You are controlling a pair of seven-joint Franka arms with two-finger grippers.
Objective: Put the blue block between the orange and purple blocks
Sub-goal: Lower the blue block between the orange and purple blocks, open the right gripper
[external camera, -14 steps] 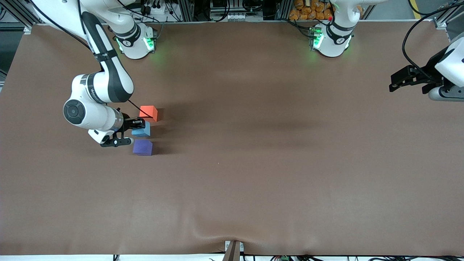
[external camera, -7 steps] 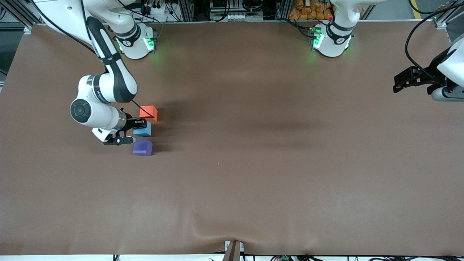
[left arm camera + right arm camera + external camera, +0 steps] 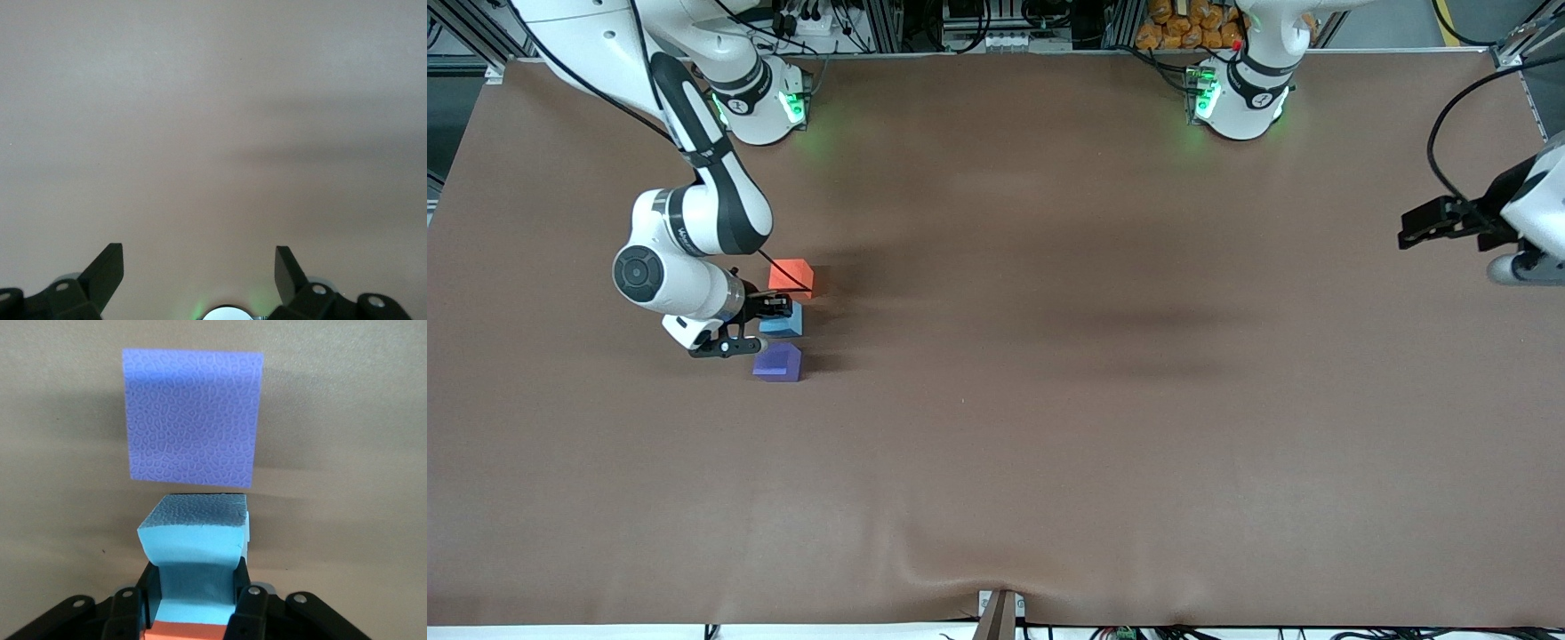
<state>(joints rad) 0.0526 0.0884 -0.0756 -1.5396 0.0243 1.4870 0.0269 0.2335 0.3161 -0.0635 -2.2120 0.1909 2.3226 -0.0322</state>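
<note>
The blue block [image 3: 783,323] sits between the orange block [image 3: 792,276] and the purple block [image 3: 777,362] toward the right arm's end of the table. My right gripper [image 3: 775,313] is shut on the blue block, its fingers squeezing the block's sides in the right wrist view [image 3: 193,550]. That view also shows the purple block [image 3: 191,425] and an edge of the orange block [image 3: 187,633]. My left gripper [image 3: 1432,224] is open and empty, waiting over the table's edge at the left arm's end; the left wrist view shows its fingertips [image 3: 107,267] over bare cloth.
A brown cloth [image 3: 1049,400] covers the table. The two arm bases [image 3: 760,107] [image 3: 1240,102] stand along the edge farthest from the front camera. A small bracket [image 3: 999,613] sits at the nearest edge.
My right arm has come down a little, bringing the blue block with it between the other two. My left gripper has drifted toward the table's end and a little lower in view.
</note>
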